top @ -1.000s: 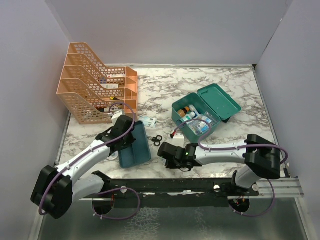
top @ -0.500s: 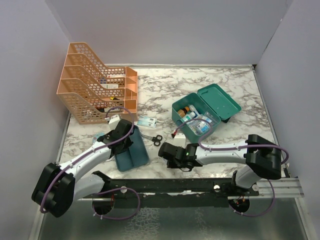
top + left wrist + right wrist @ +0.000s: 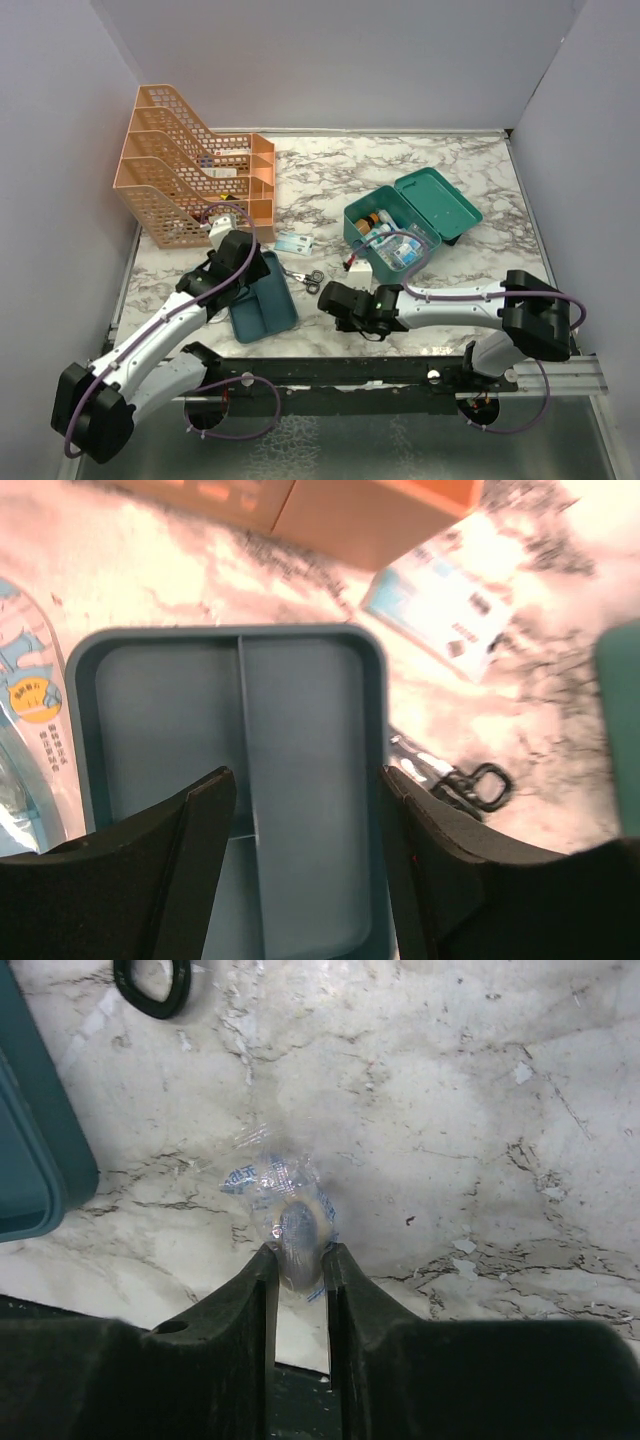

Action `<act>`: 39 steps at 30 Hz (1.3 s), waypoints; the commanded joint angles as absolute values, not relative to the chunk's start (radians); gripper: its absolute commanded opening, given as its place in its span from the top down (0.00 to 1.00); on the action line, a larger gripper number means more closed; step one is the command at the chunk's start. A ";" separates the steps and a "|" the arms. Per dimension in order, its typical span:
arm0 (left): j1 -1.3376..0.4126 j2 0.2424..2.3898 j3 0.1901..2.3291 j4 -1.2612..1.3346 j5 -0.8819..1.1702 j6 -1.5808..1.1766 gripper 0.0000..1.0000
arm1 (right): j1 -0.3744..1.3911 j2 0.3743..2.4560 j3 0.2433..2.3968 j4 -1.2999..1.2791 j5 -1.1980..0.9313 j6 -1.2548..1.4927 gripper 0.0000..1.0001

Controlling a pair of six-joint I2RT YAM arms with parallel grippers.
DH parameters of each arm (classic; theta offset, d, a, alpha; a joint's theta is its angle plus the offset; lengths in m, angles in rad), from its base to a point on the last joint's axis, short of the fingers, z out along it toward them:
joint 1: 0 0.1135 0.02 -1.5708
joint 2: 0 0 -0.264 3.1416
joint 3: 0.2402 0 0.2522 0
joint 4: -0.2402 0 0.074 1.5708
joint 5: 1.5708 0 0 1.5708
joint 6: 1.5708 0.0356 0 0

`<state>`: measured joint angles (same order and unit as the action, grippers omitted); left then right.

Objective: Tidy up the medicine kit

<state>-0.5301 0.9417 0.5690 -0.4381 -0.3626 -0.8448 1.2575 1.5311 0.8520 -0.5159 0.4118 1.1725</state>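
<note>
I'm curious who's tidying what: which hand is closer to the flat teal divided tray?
Left. The left hand hangs open directly above the teal divided tray; the right hand is off the tray's right side, pinching a small clear-wrapped packet.

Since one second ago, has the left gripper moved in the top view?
Yes. The left gripper has shifted back and left, toward the orange mesh rack, and its jaws have opened over the teal tray.

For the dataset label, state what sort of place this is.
Probably a robot test cell, not a home or clinic: plain white panel walls box in a marble-patterned tabletop, and an orange mesh file rack and an open medicine kit sit staged on it.
</note>
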 commanded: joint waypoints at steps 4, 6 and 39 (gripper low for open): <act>-0.524 0.805 0.733 -0.563 -0.463 -0.755 0.36 | 1.263 1.539 0.989 -0.443 0.428 1.014 0.88; -0.524 0.766 0.789 -0.594 -0.516 -0.721 0.36 | 1.262 1.569 1.047 -0.402 0.402 0.959 0.88; -0.525 0.535 1.009 -0.696 -0.807 -0.586 0.36 | 1.252 2.289 1.835 -0.414 0.314 0.821 0.84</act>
<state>-0.5293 0.5442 1.0161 -0.6842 -0.7898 -0.6094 1.2564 2.2337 1.7718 -0.3496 0.2485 0.8268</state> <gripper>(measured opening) 0.640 0.178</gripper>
